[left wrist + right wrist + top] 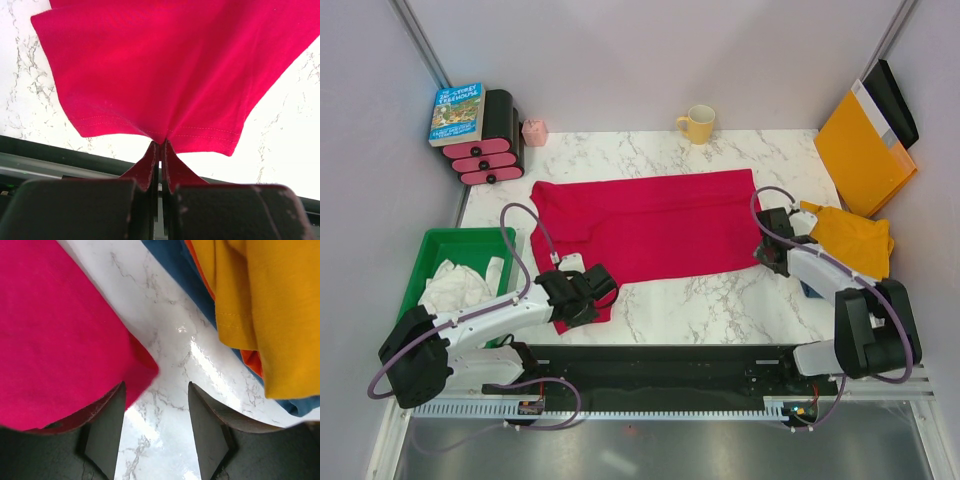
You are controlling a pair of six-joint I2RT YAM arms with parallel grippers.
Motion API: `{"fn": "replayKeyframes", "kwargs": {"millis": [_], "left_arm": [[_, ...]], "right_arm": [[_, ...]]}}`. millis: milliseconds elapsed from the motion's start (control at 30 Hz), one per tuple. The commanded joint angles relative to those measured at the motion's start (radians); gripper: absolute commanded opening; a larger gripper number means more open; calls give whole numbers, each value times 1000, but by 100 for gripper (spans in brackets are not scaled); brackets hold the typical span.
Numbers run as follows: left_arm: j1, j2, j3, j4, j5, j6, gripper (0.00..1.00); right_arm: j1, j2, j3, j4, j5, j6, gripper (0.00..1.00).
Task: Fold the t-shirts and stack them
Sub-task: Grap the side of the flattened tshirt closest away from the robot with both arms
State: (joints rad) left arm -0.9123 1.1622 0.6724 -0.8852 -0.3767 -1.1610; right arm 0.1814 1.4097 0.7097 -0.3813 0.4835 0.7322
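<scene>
A crimson red t-shirt [650,222] lies spread across the middle of the marble table. My left gripper [600,290] is shut on the hem of its near-left sleeve; the left wrist view shows the hem [165,134] pinched between the closed fingers. My right gripper [770,252] is open and empty just off the shirt's near-right corner [142,365], over bare marble. A mustard-yellow t-shirt [850,238] lies crumpled at the right on top of orange-red [252,362] and blue [172,265] shirts. White cloth [455,285] lies in a green bin.
The green bin [440,245] stands at the left edge. A yellow mug [698,124] stands at the back. A book on black and pink drawers [480,140] and a small pink box [534,131] are back left. An orange-yellow envelope [860,155] leans back right.
</scene>
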Motion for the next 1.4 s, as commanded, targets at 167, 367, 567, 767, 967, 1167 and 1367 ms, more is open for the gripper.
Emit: {"fn": "replayKeyframes", "kwargs": {"millis": [167,367,567,767,967,1167,1367], "left_arm": [[-8,19,35,-5,-22,60,2],[-7,24,53,-1,-21,89,2],[-7,19,52,6,-21,101,2],[-7,21,47,11,-27,109,2],[-7,16,52,17,-34,121,2],[-4,14,55,23,-41,138,2],[0,-21,47,12,-53,141,2]], "right_arm": [[27,-126,8,-27,4,10,61],[27,-5,36,-7,12,32,61],[21,60,33,13,30,39,60],[13,120,36,13,4,49,62],[9,149,14,5,-51,59,51],[9,135,-19,-4,-71,79,0],[10,-3,-59,-31,-53,70,0]]}}
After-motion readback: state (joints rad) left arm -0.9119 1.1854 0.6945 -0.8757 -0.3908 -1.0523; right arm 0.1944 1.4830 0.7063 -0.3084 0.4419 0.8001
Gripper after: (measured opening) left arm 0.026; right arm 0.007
